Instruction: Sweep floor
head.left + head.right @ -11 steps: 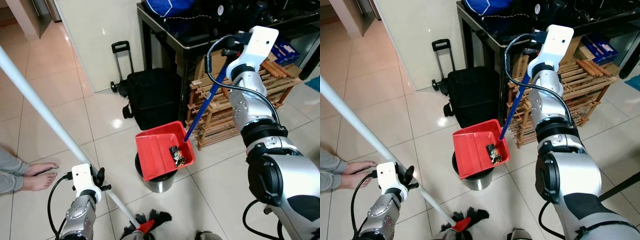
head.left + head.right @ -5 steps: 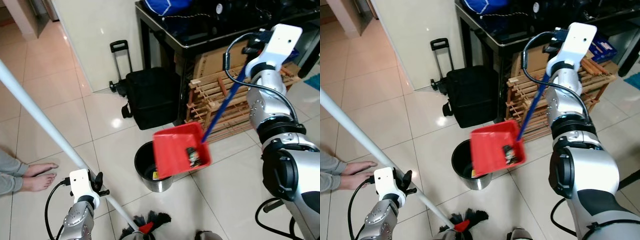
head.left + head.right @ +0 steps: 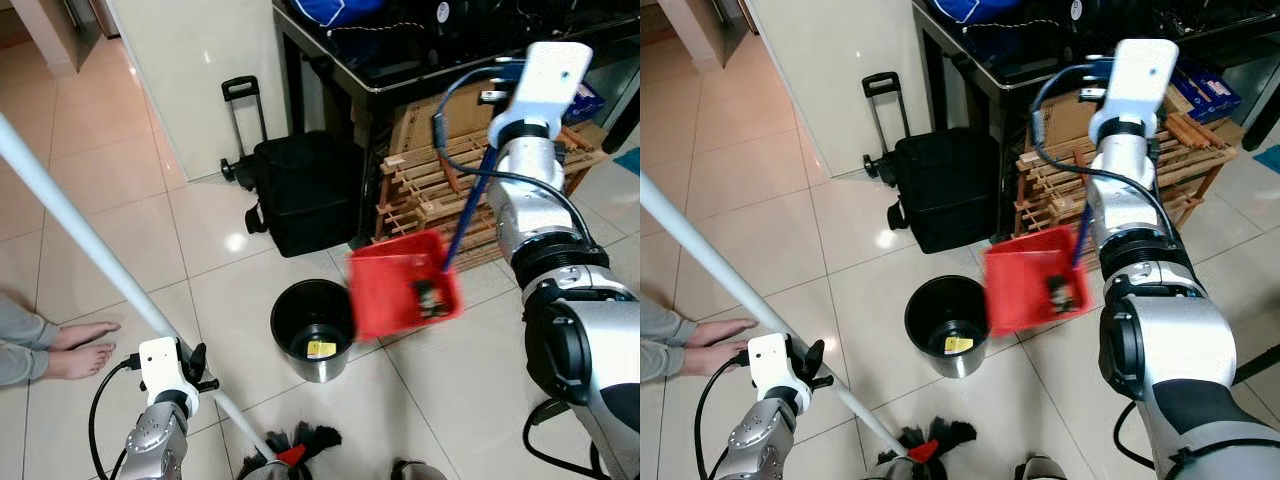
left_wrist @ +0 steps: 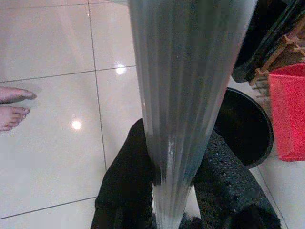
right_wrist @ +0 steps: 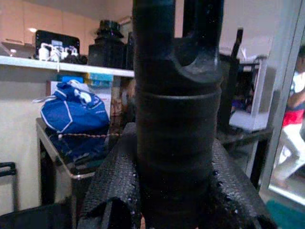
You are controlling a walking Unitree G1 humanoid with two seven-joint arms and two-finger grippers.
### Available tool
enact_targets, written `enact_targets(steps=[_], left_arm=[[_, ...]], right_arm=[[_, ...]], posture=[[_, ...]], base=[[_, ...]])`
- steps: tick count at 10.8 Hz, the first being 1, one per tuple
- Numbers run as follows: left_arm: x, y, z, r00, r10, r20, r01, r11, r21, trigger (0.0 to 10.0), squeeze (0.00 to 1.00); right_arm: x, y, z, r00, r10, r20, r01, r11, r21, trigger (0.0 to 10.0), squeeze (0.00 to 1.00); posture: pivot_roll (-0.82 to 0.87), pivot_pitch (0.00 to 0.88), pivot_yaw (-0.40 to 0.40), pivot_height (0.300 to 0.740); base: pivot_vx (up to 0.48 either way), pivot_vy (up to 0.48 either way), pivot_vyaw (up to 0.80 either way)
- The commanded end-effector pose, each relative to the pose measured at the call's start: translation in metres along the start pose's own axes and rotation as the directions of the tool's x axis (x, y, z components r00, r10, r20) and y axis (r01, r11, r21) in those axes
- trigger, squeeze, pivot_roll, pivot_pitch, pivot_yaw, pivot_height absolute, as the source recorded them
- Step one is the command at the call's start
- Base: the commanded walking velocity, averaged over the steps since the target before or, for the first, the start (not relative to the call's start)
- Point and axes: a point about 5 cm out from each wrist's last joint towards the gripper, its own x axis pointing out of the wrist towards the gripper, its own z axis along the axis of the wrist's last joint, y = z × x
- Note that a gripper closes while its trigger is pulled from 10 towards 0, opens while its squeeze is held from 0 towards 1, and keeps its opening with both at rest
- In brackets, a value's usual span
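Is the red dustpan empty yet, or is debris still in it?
Not empty. The red dustpan holds a dark clump of debris in its lower corner, beside the black bin rather than over it.

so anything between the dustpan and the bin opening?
Nothing visible. The red dustpan, held by the right hand, hangs just right of the black bin, whose mouth is open, with only a scrap at the bottom.

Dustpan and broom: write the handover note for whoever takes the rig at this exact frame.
Right gripper: shut on the dustpan handle, arm raised.
Left gripper: shut on the broom pole; broom head on the floor at the robot's feet.
Dustpan: in the air beside the bin, not over it, debris inside.
Bin: a yellow scrap lies in it.
Left: bring the pan over the bin and tip it.
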Motion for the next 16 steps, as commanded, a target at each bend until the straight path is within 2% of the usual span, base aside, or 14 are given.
enact_targets(steps=[1,2,13,14,15,16], left_arm=[[-0.004,0.008,-0.004,0.999,0.024,-0.028,-0.023,0.999,0.034,10.0,0.00],[-0.003,0.007,-0.004,0.999,0.023,-0.028,-0.022,0.999,0.034,10.0,0.00],[-0.003,0.007,-0.004,0.999,0.023,-0.028,-0.022,0.999,0.034,10.0,0.00],[0.004,-0.001,0.000,0.999,0.018,-0.027,-0.018,1.000,0.025,10.0,0.00],[0.007,-0.005,0.002,1.000,0.017,-0.027,-0.016,1.000,0.019,10.0,0.00],[0.007,-0.005,0.002,0.999,0.018,-0.028,-0.017,1.000,0.017,10.0,0.00]], right_arm=[[0.010,0.003,0.028,0.992,0.000,0.127,0.001,1.000,-0.008,10.0,0.00],[0.009,0.003,0.029,0.990,0.004,0.140,0.000,1.000,-0.029,10.0,0.00],[0.009,0.003,0.029,0.990,0.004,0.140,0.000,1.000,-0.029,10.0,0.00],[0.007,0.013,0.043,0.962,0.069,0.264,-0.026,0.986,-0.163,10.0,0.00],[0.004,0.018,0.047,0.947,0.110,0.302,-0.049,0.978,-0.203,10.0,0.00],[0.004,0.018,0.046,0.952,0.112,0.286,-0.061,0.982,-0.179,10.0,0.00]], posture=[[-0.06,0.124,0.119,0.740],[-0.06,0.122,0.117,0.740],[-0.06,0.122,0.117,0.740],[-0.09,0.083,0.102,0.740],[-0.09,0.083,0.101,0.740],[-0.09,0.082,0.099,0.740]], base=[[0.000,0.000,0.00],[0.000,0.000,0.00],[0.000,0.000,0.00],[0.000,0.000,0.00],[0.000,0.000,0.00],[0.000,0.000,0.00]])
